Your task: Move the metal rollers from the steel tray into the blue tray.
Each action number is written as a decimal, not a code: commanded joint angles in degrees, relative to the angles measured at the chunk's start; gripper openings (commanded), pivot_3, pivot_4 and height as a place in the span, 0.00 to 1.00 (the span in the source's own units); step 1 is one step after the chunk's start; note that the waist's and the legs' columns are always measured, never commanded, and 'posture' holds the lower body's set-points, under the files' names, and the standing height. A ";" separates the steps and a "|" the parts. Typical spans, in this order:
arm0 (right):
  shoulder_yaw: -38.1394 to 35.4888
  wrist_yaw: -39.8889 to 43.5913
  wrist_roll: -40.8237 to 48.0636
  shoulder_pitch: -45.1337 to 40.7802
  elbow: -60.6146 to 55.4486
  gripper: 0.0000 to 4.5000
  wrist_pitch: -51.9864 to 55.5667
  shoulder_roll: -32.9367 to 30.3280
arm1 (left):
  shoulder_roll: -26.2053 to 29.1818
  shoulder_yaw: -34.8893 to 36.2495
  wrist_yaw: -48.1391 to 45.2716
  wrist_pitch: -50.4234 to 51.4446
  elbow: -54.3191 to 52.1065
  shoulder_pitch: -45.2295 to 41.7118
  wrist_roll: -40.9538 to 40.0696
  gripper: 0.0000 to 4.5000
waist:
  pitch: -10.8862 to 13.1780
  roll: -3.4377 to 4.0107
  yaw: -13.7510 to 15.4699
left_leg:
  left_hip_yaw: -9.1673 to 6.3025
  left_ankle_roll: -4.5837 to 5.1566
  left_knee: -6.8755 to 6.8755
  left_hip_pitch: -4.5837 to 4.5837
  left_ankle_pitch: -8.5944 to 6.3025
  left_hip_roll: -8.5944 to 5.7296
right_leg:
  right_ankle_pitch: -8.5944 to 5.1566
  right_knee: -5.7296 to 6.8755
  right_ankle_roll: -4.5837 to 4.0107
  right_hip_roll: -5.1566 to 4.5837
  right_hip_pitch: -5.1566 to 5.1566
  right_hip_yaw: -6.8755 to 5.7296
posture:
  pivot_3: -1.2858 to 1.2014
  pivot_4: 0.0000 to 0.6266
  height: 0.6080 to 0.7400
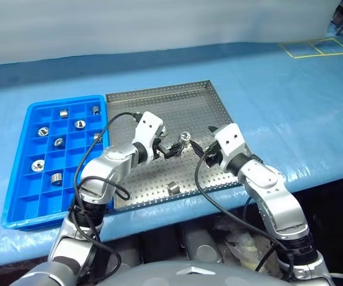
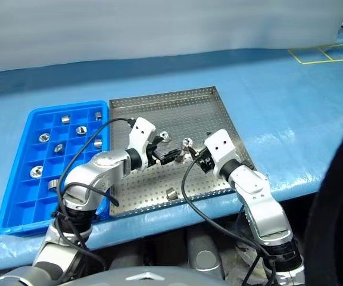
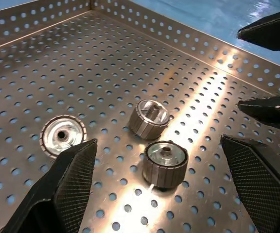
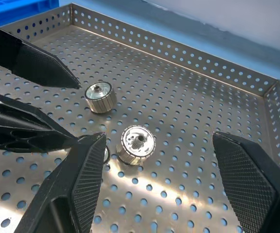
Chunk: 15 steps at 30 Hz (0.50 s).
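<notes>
While both black two-fingered tools, left tool [image 1: 172, 150] and right tool [image 1: 202, 152], gape wide and empty, they flank small shiny metal rollers [image 3: 165, 163]. Each seems poised to grasp one from the perforated steel tray [image 1: 189, 95] for the blue compartmented plastic tray [image 1: 16, 173].

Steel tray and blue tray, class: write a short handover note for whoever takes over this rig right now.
Left end effector: open, empty, over the middle of the steel tray.
Right end effector: open, empty, facing the left one across the rollers.
Done: about eight metal rollers sit in compartments of the blue tray.
Left: three rollers cluster between the two end effectors; one more lies near the steel tray's front edge. Grasp one next.
</notes>
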 commanded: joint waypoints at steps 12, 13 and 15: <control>-1.33 -1.36 -0.12 -0.22 -3.20 0.81 -1.37 0.43 | -1.51 -5.49 -0.05 -4.22 10.77 -4.55 5.08 0.98 | 0.00 0.00 -2.39 | 0.00 0.01 0.00 0.00 0.00 -0.01 | -0.05 0.00 0.16 0.02 -0.01 0.06 | 0.37 0.24 1.00; -1.35 -1.40 -0.12 -0.24 -3.20 0.81 -1.41 0.45 | -1.70 -5.71 -0.03 -4.26 11.38 -4.66 5.44 0.98 | 0.00 0.00 -2.39 | 0.00 0.01 0.00 0.00 0.00 -0.01 | -0.05 0.00 0.16 0.02 -0.01 0.06 | 0.37 0.24 1.00; -1.37 -1.44 -0.12 -0.27 -3.18 0.81 -1.53 0.47 | -2.08 -6.38 0.22 -4.54 12.98 -4.83 6.53 0.98 | 0.00 0.00 -2.39 | 0.00 0.01 0.00 0.00 0.00 -0.02 | -0.04 0.00 0.17 0.01 -0.01 0.07 | 0.37 0.24 1.00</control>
